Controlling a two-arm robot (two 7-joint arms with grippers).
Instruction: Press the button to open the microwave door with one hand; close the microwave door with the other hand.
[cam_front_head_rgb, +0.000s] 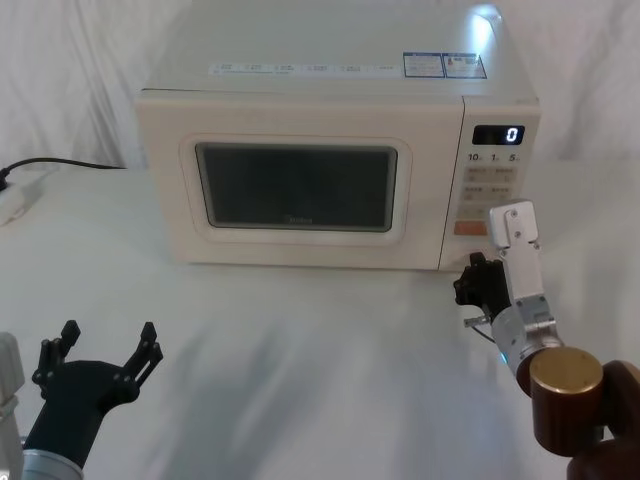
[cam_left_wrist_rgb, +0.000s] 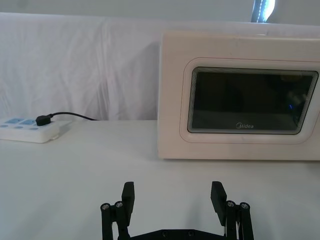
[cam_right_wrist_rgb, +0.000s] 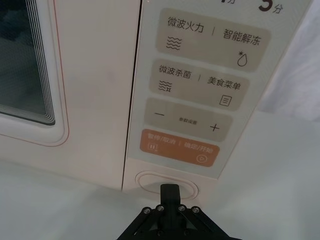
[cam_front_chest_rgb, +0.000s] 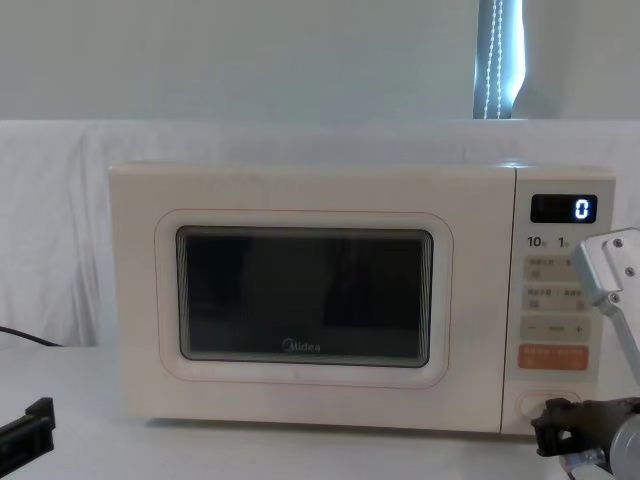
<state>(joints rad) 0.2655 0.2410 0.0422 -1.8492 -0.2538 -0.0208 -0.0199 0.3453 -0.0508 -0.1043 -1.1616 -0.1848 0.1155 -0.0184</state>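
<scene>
The cream microwave stands at the back of the table with the microwave door (cam_front_head_rgb: 295, 185) (cam_left_wrist_rgb: 252, 102) (cam_front_chest_rgb: 305, 295) flush against its body. The button (cam_right_wrist_rgb: 150, 181) (cam_front_chest_rgb: 538, 404) is the wide cream key at the bottom of the control panel, under the orange key (cam_right_wrist_rgb: 180, 147). My right gripper (cam_front_head_rgb: 470, 280) (cam_right_wrist_rgb: 170, 191) (cam_front_chest_rgb: 560, 425) is shut, its tip right in front of the button; I cannot tell whether it touches. My left gripper (cam_front_head_rgb: 108, 340) (cam_left_wrist_rgb: 173, 192) stands open and holds nothing, low over the table in front of the door's left side and well short of it.
A white power strip (cam_front_head_rgb: 15, 200) (cam_left_wrist_rgb: 27, 130) with a black cable (cam_left_wrist_rgb: 70, 116) lies on the table left of the microwave. White cloth covers the table and hangs behind. The display (cam_front_head_rgb: 498, 134) reads 0.
</scene>
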